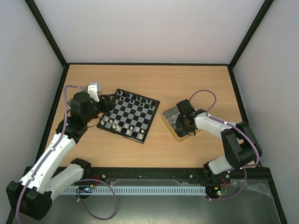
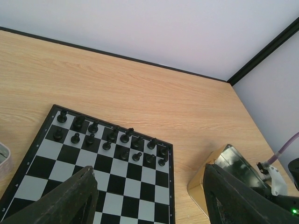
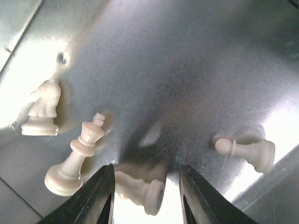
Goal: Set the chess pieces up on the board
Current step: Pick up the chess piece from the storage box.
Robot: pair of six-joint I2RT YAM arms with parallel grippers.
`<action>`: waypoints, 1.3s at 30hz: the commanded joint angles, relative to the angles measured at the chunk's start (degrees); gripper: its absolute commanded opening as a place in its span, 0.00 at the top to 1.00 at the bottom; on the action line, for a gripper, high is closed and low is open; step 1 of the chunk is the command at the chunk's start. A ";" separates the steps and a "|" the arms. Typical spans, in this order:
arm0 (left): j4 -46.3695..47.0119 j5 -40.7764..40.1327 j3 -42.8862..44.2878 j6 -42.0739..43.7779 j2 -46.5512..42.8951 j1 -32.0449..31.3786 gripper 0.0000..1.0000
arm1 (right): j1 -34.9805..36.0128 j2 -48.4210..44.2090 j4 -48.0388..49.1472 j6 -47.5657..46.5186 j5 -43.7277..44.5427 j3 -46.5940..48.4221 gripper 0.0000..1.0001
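The board (image 1: 130, 115) lies in the middle of the table. Black chess pieces (image 2: 112, 136) fill its two far rows, and white ones (image 1: 122, 126) stand along its near edge. My left gripper (image 2: 149, 200) hovers open over the board's left side with nothing between its fingers (image 2: 70, 198). My right gripper (image 3: 147, 170) is down inside the metal tray (image 3: 196, 70), open. A white piece (image 3: 145, 186) lies on its side between the jaws, against the left finger (image 3: 96, 198) and clear of the right one. A white knight (image 3: 42, 109), a toppled king (image 3: 74, 156) and a toppled pawn (image 3: 247, 149) lie nearby.
The tray (image 1: 169, 122) sits in a tan wooden box right of the board, seen also in the left wrist view as the tray box (image 2: 224, 163). Black frame posts and white walls enclose the table. A small white object (image 2: 3, 156) sits left of the board.
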 commanded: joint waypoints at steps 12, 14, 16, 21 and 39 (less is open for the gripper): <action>1.54 0.80 -1.29 -0.09 -0.20 0.22 0.36 | 0.32 0.63 -6.68 -8.27 -1.89 2.89 0.62; 1.62 0.78 -1.21 -0.09 -0.22 0.22 0.36 | 0.33 0.73 -6.98 -8.54 -1.57 2.81 0.62; 1.70 0.81 -1.40 -0.16 -0.12 0.21 0.36 | 0.33 0.84 -7.05 -8.69 -1.35 2.71 0.62; 1.98 0.98 -1.61 -0.26 0.24 0.22 0.36 | 0.33 2.59 -6.17 -8.63 0.73 3.20 0.65; 1.82 0.47 -1.63 0.09 0.20 0.20 0.36 | 0.33 7.02 -1.40 -10.84 1.36 5.81 0.57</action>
